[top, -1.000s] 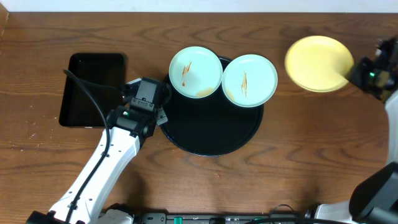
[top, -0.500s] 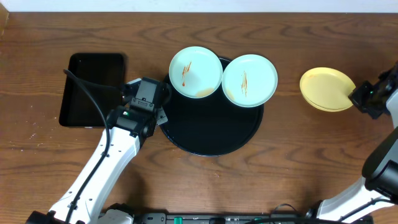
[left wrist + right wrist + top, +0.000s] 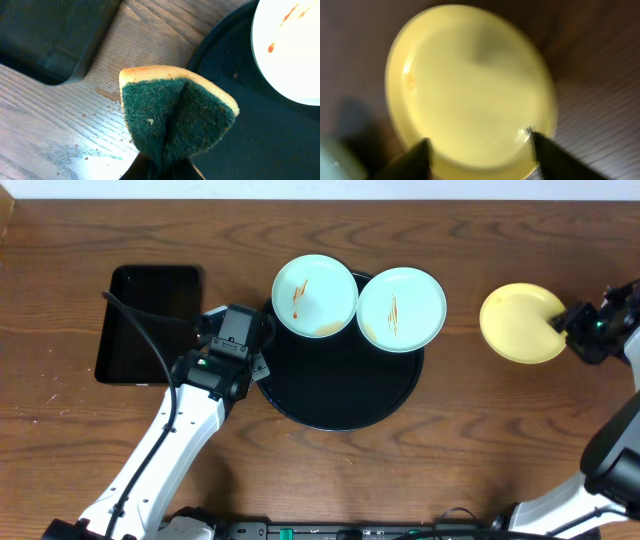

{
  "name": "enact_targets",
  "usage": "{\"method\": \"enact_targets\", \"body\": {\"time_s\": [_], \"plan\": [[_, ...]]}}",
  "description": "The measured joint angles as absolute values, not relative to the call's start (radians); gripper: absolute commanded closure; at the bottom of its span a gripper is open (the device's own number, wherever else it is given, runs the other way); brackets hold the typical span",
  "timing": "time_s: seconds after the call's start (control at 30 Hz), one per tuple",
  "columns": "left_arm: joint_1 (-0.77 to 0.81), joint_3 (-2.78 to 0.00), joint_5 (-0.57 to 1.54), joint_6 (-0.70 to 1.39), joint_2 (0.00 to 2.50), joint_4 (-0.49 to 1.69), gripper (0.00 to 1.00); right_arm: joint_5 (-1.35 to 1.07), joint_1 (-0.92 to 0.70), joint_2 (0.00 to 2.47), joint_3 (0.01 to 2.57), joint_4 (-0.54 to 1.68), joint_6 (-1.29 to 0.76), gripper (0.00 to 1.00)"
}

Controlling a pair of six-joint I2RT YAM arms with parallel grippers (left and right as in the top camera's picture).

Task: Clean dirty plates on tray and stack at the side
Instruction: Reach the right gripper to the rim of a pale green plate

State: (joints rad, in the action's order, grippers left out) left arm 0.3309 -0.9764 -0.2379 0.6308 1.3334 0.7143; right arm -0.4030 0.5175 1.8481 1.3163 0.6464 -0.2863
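"Across the brown wooden table [image 3: 480,440], what is laid out?"

"A large round glossy black tray [image 3: 340,395] sits at the centre. Two small round plates rest side by side on its far edge, overhanging the rim. They are the left mint-blue plate [image 3: 315,297] and the right mint-blue plate [image 3: 401,309], and each has orange-brown streaks."

"Where is the third plate?"

"A small pale yellow round plate [image 3: 520,322] is off the tray, well to the right. The right tool [image 3: 562,320] is at its right edge. The wrist view is blurred. It shows two dark fingers [image 3: 417,157] spread wide apart with the plate's near rim between them. I cannot tell whether they touch it."

"And the left tool?"

"The left tool [image 3: 162,169] is clamped on a folded yellow sponge with a dark green scouring face [image 3: 177,117], over the wood at the tray's left rim. A smaller rectangular black tray [image 3: 150,323] lies further left. Water droplets [image 3: 102,97] speckle the table near the sponge."
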Motion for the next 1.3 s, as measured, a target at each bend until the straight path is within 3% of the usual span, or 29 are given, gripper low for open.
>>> {"method": "enact_targets", "body": {"time_s": [0.17, 0.37, 0.63, 0.87, 1.03, 1.1, 1.27, 1.3], "plan": [[0.331, -0.976, -0.238, 0.631, 1.333, 0.704, 0.92, -0.442, 0.415, 1.728, 1.392, 0.777, -0.199, 0.01], [0.331, -0.976, -0.238, 0.63, 1.336, 0.695, 0.92, -0.401, 0.123, 1.7, 1.525, 0.886, -0.084, 0.01], [0.331, -0.976, -0.238, 0.63, 1.339, 0.706, 0.93, -0.408, -0.239, 1.702, 1.531, 0.648, -0.039, 0.01], [0.331, -0.976, -0.238, 0.63, 1.339, 0.714, 0.92, -0.176, -0.416, 1.816, 1.54, 0.476, -0.085, 0.01], [0.331, -0.976, -0.238, 0.631, 1.339, 0.714, 0.93, -0.093, -0.474, 2.014, 1.634, 0.593, -0.144, 0.02], [0.331, -0.976, -0.238, 0.63, 1.339, 0.714, 0.92, -0.096, -0.482, 2.093, 1.732, 0.675, -0.156, 0.05], [0.331, -0.976, -0.238, 0.631, 1.339, 0.712, 0.92, -0.102, -0.495, 2.218, 1.953, 0.783, -0.189, 0.29], [0.331, -0.976, -0.238, 0.631, 1.339, 0.712, 0.92, -0.102, -0.498, 2.226, 1.966, 0.782, -0.199, 0.3]]}}
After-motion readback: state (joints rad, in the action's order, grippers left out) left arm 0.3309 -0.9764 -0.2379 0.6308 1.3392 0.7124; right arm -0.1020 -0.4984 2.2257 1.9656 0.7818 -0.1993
